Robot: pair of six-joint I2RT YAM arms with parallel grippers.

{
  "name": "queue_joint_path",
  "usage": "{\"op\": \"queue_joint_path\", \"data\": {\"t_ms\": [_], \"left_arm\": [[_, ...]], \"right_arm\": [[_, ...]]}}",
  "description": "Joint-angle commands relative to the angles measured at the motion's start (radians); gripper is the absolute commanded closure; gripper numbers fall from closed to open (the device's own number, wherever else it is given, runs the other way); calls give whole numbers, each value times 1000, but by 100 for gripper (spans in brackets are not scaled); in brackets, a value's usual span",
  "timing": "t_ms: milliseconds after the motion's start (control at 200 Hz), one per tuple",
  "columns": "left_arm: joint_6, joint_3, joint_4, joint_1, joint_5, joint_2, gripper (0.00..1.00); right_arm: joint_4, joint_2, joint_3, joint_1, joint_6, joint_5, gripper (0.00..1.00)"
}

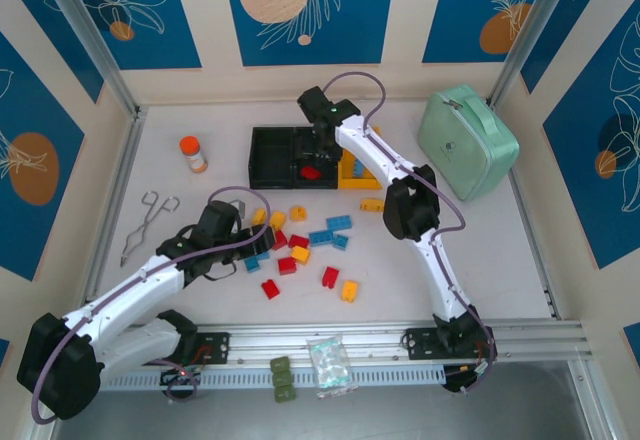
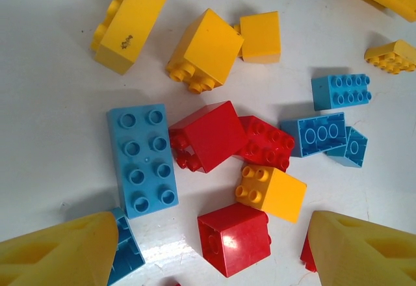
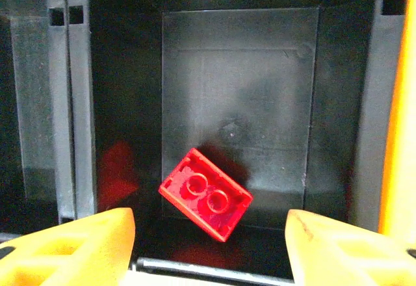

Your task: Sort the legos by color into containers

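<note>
Red, yellow and blue legos [image 1: 300,254] lie scattered on the white table in front of the three joined containers [image 1: 270,155]. My left gripper [image 1: 255,247] hovers open over the pile; a red cube brick [image 2: 235,237] lies on the table between its yellow fingers [image 2: 58,250], untouched. A long light-blue brick [image 2: 143,159] and a yellow cube [image 2: 272,193] lie close by. My right gripper [image 1: 322,145] hangs open above the middle black bin [image 3: 240,91]. A red brick [image 3: 205,194] lies loose in that bin, hollow side up. The yellow-orange bin [image 1: 356,172] is on the right.
An orange-capped bottle [image 1: 193,153] and metal tongs [image 1: 148,222] sit at the left. A mint-green case [image 1: 466,140] stands at the right. Olive-green blocks [image 1: 282,378] and a clear bag [image 1: 330,365] rest on the front rail.
</note>
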Motion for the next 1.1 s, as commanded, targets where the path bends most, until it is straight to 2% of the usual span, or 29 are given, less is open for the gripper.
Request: {"op": "queue_joint_path", "data": {"t_ms": [0, 270, 555, 810, 1095], "left_arm": [[9, 18, -54, 12, -28, -1, 23], [51, 58, -181, 12, -83, 45, 26], [52, 36, -168, 9, -73, 80, 27], [40, 28, -138, 1, -77, 109, 27], [135, 153, -144, 11, -149, 222, 26]], "right_arm": [[58, -160, -117, 21, -20, 10, 38], [291, -557, -651, 71, -38, -28, 38], [407, -909, -1117, 88, 17, -41, 38], [442, -1072, -1334, 114, 99, -13, 38], [463, -1079, -1401, 159, 153, -5, 38]]}}
